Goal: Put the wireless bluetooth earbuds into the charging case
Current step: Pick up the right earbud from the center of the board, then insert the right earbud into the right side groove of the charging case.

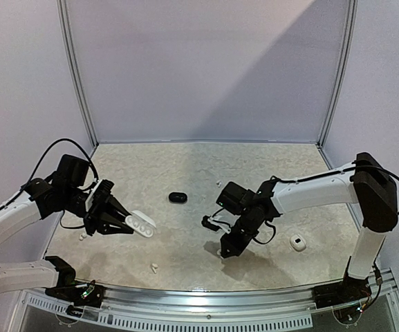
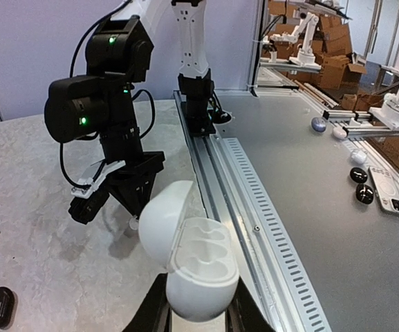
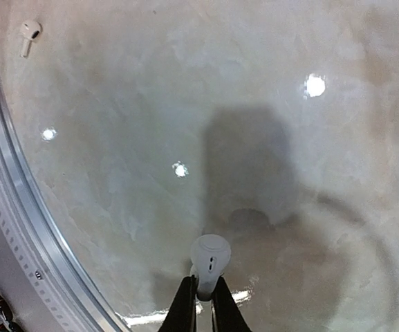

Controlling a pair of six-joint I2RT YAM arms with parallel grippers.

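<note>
Right gripper (image 3: 200,296) pinched narrow on the stem of a small white stemmed earbud (image 3: 209,256). The head jutted past my fingertips, long axis in line with them, just over the pale marbled table (image 3: 116,138). Left gripper (image 1: 123,223) clamped the open white pebble-shaped charging case (image 1: 142,223), sockets empty, well apart to my left. Judged: right arm nearer the bud, which must travel leftward.

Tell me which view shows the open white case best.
Left wrist: the case fills the foreground, lid open, both sockets visibly empty. The top view shows it small, in the left gripper. The right wrist view misses it.
</note>
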